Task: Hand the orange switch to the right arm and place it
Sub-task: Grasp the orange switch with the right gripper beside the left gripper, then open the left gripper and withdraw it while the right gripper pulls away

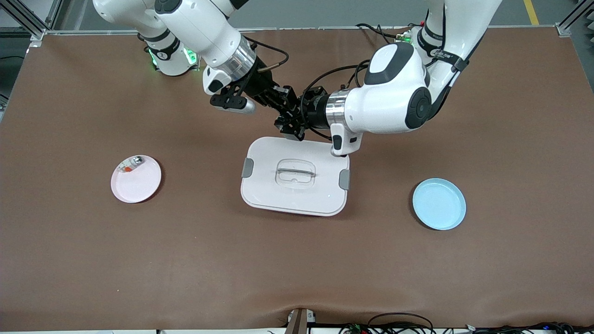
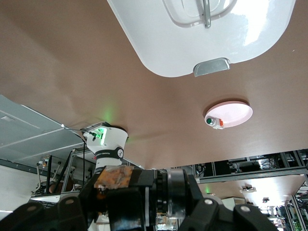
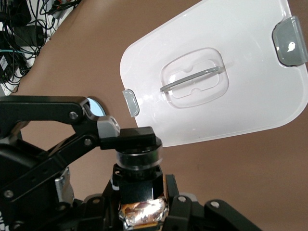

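Both grippers meet in the air over the edge of the white lidded box that faces the robots' bases. The orange switch [image 3: 138, 156], a small black cylinder with a ringed collar, is caught between them. My left gripper [image 1: 294, 119] is shut on one end of it. My right gripper [image 1: 282, 103] is shut on its body, with its taped pads [image 2: 113, 177] pressed against the sides. In the left wrist view the switch [image 2: 175, 192] shows as a dark ringed barrel. In the front view the black fingers hide the switch. Its orange cap is hidden.
The white lidded box [image 1: 260, 195] with grey clips lies mid-table, under the grippers. Toward the right arm's end of the table a pink plate [image 1: 139, 188] holds a silvery-white part with a red-orange patch [image 1: 131, 164]. A blue plate [image 1: 439, 204] lies toward the left arm's end.
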Robot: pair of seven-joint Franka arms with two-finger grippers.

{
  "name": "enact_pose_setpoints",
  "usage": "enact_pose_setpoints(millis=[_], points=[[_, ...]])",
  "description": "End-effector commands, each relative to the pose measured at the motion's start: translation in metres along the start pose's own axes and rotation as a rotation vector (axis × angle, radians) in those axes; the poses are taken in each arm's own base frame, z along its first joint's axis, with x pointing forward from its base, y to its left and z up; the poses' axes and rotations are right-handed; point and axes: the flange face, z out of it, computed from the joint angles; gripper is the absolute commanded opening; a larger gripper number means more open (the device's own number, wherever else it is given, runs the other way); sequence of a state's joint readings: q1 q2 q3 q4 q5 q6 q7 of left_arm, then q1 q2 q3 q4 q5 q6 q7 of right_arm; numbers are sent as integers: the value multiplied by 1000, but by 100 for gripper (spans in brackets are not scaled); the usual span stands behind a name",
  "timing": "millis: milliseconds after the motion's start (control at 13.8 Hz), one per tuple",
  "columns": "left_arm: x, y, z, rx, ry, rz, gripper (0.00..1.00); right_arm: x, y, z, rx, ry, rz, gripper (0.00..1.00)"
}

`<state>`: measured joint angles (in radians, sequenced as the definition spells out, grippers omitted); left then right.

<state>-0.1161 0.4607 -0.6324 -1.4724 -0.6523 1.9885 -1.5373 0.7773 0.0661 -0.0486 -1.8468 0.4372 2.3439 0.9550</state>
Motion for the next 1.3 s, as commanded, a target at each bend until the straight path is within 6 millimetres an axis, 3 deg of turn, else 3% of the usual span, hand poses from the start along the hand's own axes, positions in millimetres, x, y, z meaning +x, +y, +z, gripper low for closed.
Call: enact_pose_setpoints(millis=[0, 217, 289, 362, 579, 796, 1013, 1230], points=[[-5, 3, -2, -10, -12, -16, 0, -1, -5, -1, -2, 8, 1, 0], [3, 6, -7, -17, -12, -16, 40, -1, -5, 0, -4, 7, 4, 0], [2, 7, -9, -21, -9, -6, 91, -1, -5, -1, -2, 8, 5, 0], [-1, 6, -13, -27, 25, 42, 100, -1, -5, -1, -3, 7, 5, 0], [-3, 10, -23, -45, 66, 84, 100, 0, -7, -4, 1, 7, 7, 0], [4, 19, -53, -96, 181, 129, 100, 2, -10, -16, -20, -13, 3, 0], [22, 21, -93, -125, 403, 199, 100, 6, -19, -55, -92, -77, -7, 0], [54, 17, -140, -91, 549, 337, 100, 21, -15, -99, -172, -140, -80, 0]])
